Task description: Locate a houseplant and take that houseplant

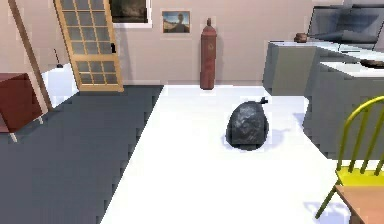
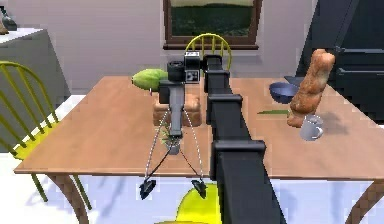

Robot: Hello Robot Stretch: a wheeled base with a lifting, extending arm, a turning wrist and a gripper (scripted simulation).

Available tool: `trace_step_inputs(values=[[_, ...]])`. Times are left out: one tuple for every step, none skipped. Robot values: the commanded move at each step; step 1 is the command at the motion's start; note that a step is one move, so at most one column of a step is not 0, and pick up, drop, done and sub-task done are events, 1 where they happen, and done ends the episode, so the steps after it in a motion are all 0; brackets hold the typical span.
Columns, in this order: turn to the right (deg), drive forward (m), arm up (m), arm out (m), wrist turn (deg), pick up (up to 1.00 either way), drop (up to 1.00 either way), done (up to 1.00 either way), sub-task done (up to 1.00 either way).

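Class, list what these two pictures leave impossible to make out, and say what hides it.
Arm side view: a small blob on the table sits behind the gripper, too small to name.
Forward view: the yellow chair is cut by the right edge; the dark thing on the counter is too small.

On floor [image 1: 190,160]: black bag [image 1: 249,124], tall red gas cylinder [image 1: 208,55]; on wooden table [image 2: 100,130]: bread [image 2: 316,82], bowl [image 2: 283,92].

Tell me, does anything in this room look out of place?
A dark, knotted bag sits alone mid-floor, right in the walkway. On the wooden table, a tall brown loaf-like thing stands on end, which looks odd.
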Motion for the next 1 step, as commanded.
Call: trace_step_inputs(values=[[0.0, 0.0, 0.0, 0.0, 45.0, 0.0, 0.0, 0.0, 0.0]])
